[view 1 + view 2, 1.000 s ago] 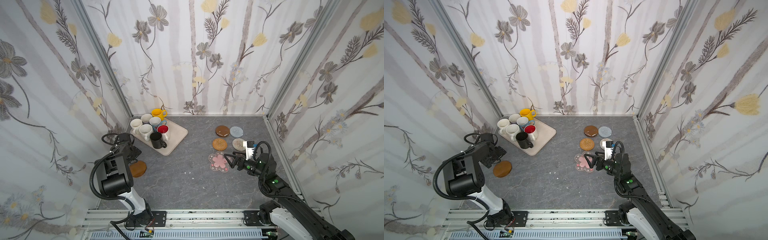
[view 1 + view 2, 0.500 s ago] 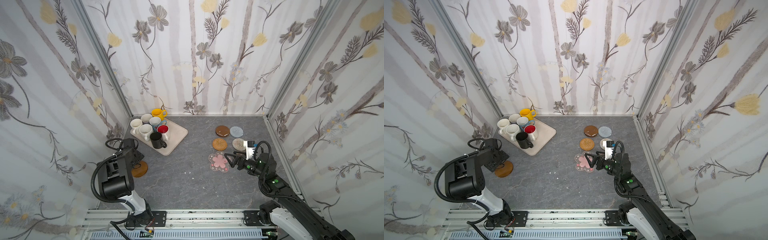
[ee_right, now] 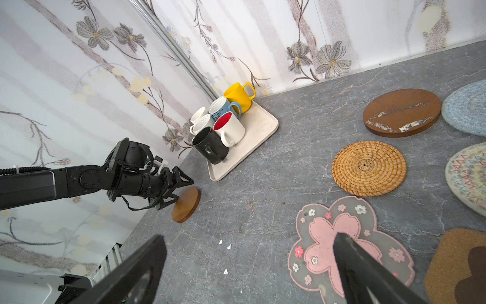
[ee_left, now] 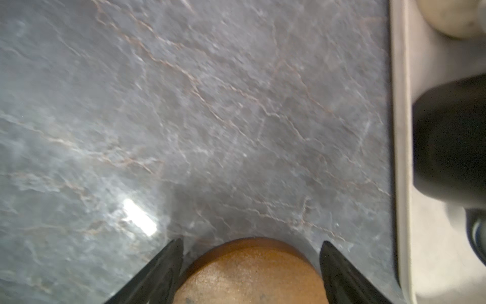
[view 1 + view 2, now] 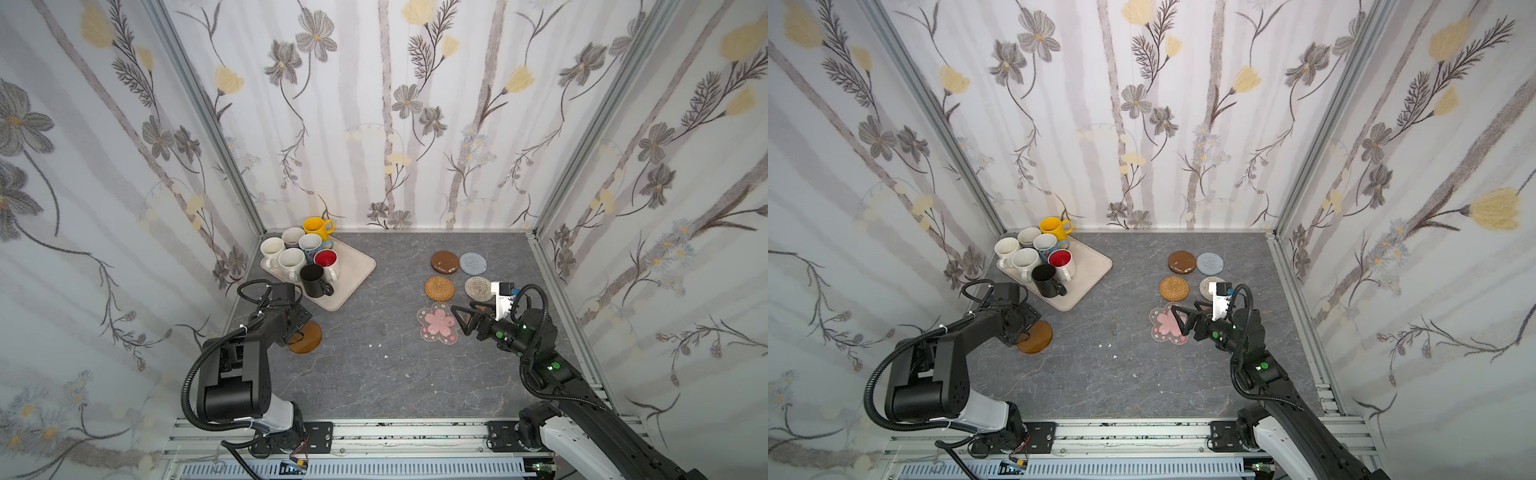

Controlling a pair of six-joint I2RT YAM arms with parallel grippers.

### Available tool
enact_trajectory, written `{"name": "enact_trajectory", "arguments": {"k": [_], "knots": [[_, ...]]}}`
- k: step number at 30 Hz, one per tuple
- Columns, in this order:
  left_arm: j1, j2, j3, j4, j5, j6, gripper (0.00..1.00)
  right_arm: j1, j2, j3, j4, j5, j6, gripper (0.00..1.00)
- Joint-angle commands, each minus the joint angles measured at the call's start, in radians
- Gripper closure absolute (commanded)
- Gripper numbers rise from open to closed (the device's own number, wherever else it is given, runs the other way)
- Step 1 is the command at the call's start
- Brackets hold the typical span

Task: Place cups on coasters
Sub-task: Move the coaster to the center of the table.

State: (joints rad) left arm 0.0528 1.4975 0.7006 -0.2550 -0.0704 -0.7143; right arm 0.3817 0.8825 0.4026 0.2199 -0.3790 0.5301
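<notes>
Several cups stand crowded on the beige tray (image 5: 353, 266) at the back left, among them yellow (image 5: 316, 227), black (image 5: 313, 280) and red-lined white (image 5: 326, 261). My left gripper (image 4: 251, 242) is open and low over the table, with the light brown disc coaster (image 5: 305, 337) between its fingers and no clear gap on either side. At the right lie the other coasters: dark brown disc (image 5: 445, 262), grey (image 5: 473, 263), golden (image 5: 439, 288), beige (image 5: 478, 288), pink flower (image 5: 436, 325) and brown paw (image 3: 457, 268). My right gripper (image 5: 460, 321) hangs open and empty over the flower's edge.
Patterned walls close in the grey stone table on three sides. The tray's near corner and the black cup's handle sit close to the left arm. A few white crumbs (image 5: 379, 345) lie mid-table. The metal rail runs along the front edge.
My left gripper has swung from beside the tray down around the light brown disc, and the disc has slid to the right. The right arm has stayed put.
</notes>
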Motion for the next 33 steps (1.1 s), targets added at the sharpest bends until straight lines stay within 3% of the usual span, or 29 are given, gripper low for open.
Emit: {"name": "enact_trajectory", "arguments": {"k": [1, 21, 28, 33], "knots": [[-0.056, -0.008, -0.016, -0.05, 0.075, -0.077, 0.16, 0.0, -0.009, -0.006, 0.01, 0.028, -0.005, 0.0], [-0.448, 0.023, -0.002, -0.043, 0.048, -0.232, 0.17, -0.018, 0.003, -0.02, 0.029, 0.014, 0.004, 0.0], [-0.545, 0.078, 0.064, -0.045, 0.07, -0.218, 0.19, -0.023, 0.015, -0.023, 0.034, 0.018, 0.004, 0.0], [-0.574, 0.041, 0.075, -0.049, 0.07, -0.204, 0.19, -0.023, 0.041, -0.025, 0.045, 0.011, -0.005, 0.0]]}}
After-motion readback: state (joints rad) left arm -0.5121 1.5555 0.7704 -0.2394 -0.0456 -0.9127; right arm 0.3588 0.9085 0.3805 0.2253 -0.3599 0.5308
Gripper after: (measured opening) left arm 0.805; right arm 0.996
